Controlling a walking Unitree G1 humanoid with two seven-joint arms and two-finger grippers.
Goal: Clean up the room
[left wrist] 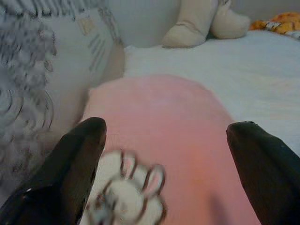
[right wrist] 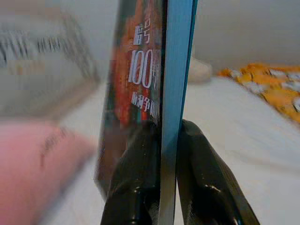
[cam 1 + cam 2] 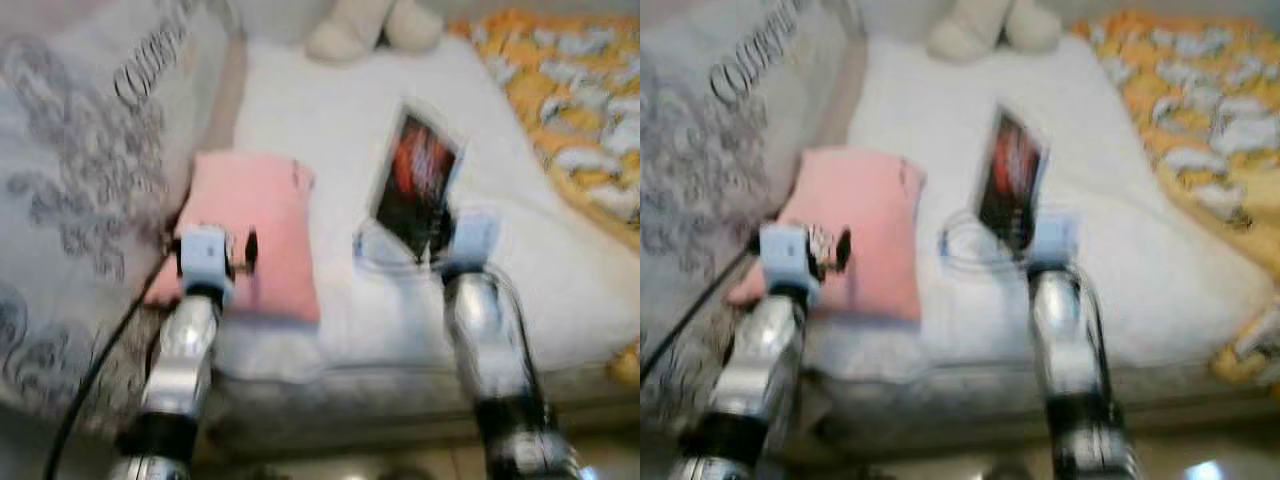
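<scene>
Jaws of the right gripper [image 2: 161, 140] are clenched on a book [image 3: 415, 185], one black finger on each side of its lower edge; jaws of the left gripper [image 1: 166, 140] are spread wide and released, holding nothing.

Taking the bed [image 3: 330, 110] as the landmark: its white cover spreads across the middle of the head views, blurred. Along the bed's left side lies a large grey patterned pillow [image 3: 80, 150] with dark lettering. Along its right side lies an orange and white quilt [image 3: 580, 110]. On the bed's left part, next to the grey pillow, rests a pink cushion [image 3: 250, 230] with a small cartoon patch [image 1: 124, 197] near its front edge; the left gripper hovers just over that front edge, fingers to either side of the patch. The book, dark-covered with red and white print and a blue back, stands up from the right gripper above the bed's middle. At the bed's far end sit the cream feet of a soft toy [image 3: 375, 28].
</scene>
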